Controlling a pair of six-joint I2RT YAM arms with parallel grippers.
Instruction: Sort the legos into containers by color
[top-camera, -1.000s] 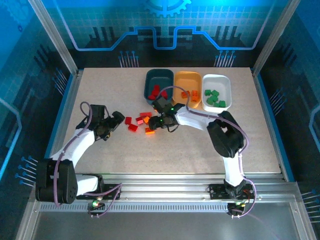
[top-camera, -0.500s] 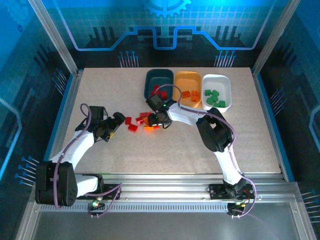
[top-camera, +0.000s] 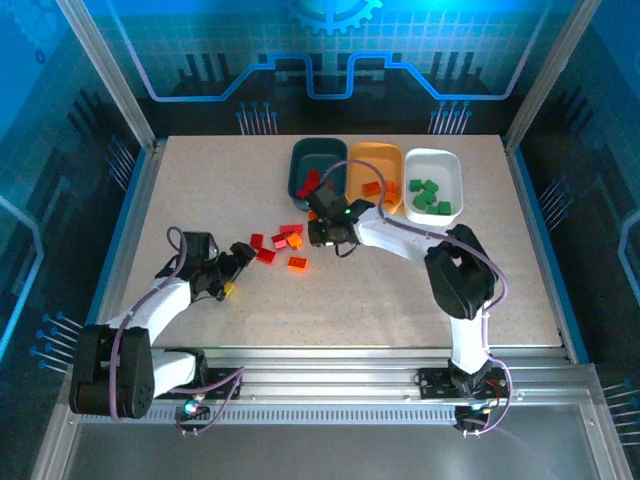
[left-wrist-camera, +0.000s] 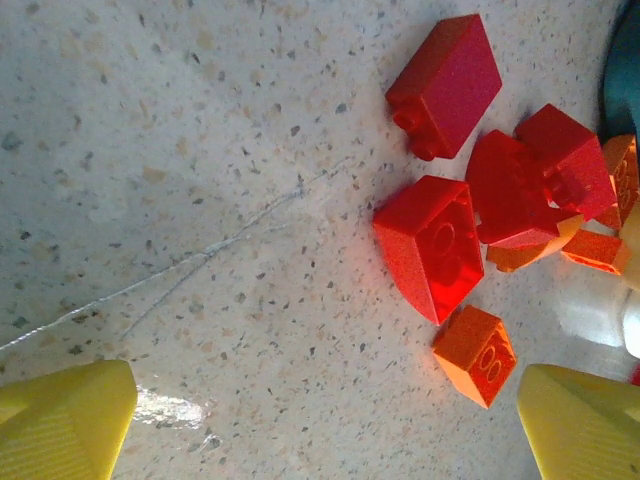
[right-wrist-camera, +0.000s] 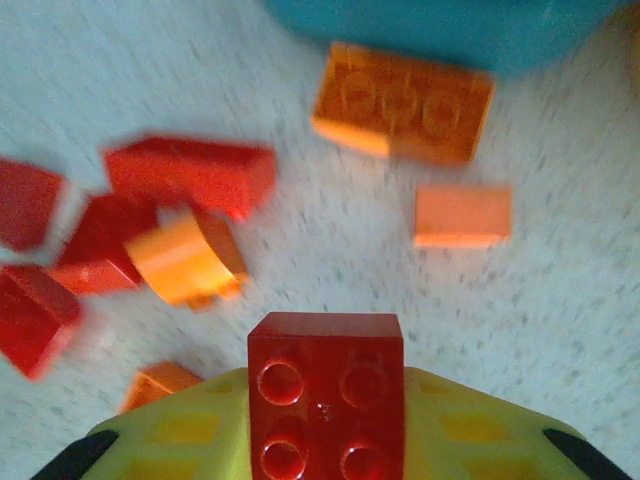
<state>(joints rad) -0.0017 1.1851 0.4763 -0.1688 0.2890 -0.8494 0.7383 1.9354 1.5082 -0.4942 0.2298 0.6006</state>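
In the right wrist view my right gripper (right-wrist-camera: 325, 420) is shut on a dark red 2x2 lego (right-wrist-camera: 325, 395), held clear above the table between the yellow fingers (right-wrist-camera: 470, 430). Below it lie loose red legos (right-wrist-camera: 190, 175) and orange legos (right-wrist-camera: 400, 100), with the dark teal container's edge (right-wrist-camera: 440, 25) at the top. Seen from above, the right gripper (top-camera: 320, 236) hovers beside the loose pile (top-camera: 283, 240), just in front of the teal container (top-camera: 318, 160). My left gripper (top-camera: 238, 258) stands open left of the pile; its fingertips (left-wrist-camera: 60, 420) frame bare table near a red lego (left-wrist-camera: 435, 245) and an orange lego (left-wrist-camera: 477, 355).
The orange container (top-camera: 375, 160) holds orange legos and the white container (top-camera: 433, 172) holds green ones (top-camera: 430, 195); red legos (top-camera: 312, 183) lie in the teal one. All three stand in a row at the back. Metal rails run along the table's sides.
The right gripper has closed on a red lego at the pile and lifted it back toward the teal container. The left arm has shifted nearer and slightly right, still open.
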